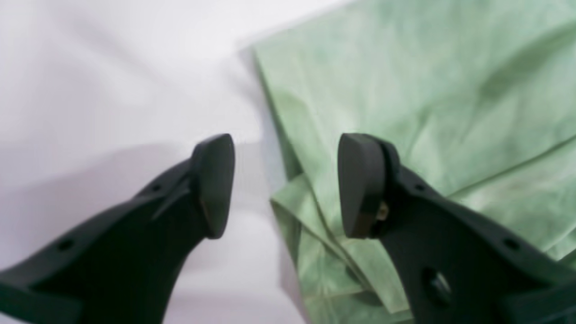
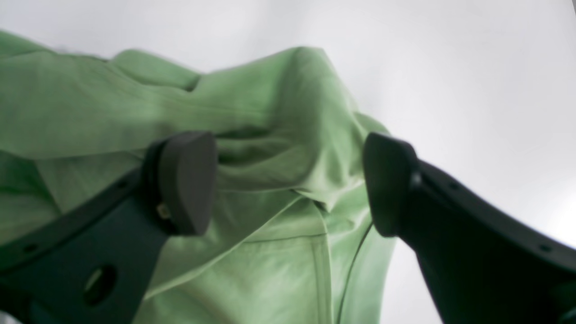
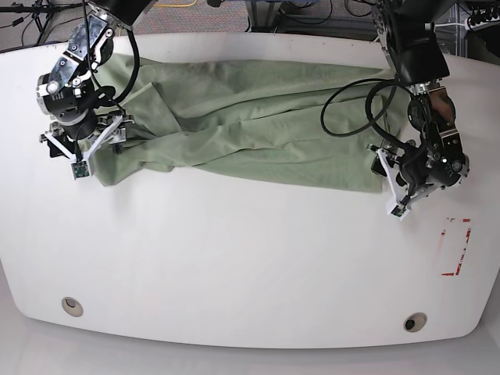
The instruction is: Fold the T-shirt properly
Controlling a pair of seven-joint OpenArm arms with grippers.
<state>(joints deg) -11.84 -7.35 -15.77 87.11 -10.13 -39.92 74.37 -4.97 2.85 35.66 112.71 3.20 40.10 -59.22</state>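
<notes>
The pale green T-shirt (image 3: 258, 125) lies in a long, creased band across the far half of the white table (image 3: 234, 258). At the band's right end my left gripper (image 3: 393, 190) hovers with its jaws open. In the left wrist view the left gripper (image 1: 288, 184) straddles the edge of the T-shirt (image 1: 427, 99), where a folded hem corner shows, and holds nothing. My right gripper (image 3: 84, 155) is at the band's left end. Its jaws (image 2: 288, 182) are spread wide over a bunched ridge of the T-shirt (image 2: 279, 135), and the pads are not pressed on it.
A black cable loop (image 3: 351, 101) from the left arm hangs over the shirt's right part. A red-outlined rectangle (image 3: 455, 247) is marked near the table's right edge. Two round holes (image 3: 72, 305) (image 3: 415, 321) sit near the front edge.
</notes>
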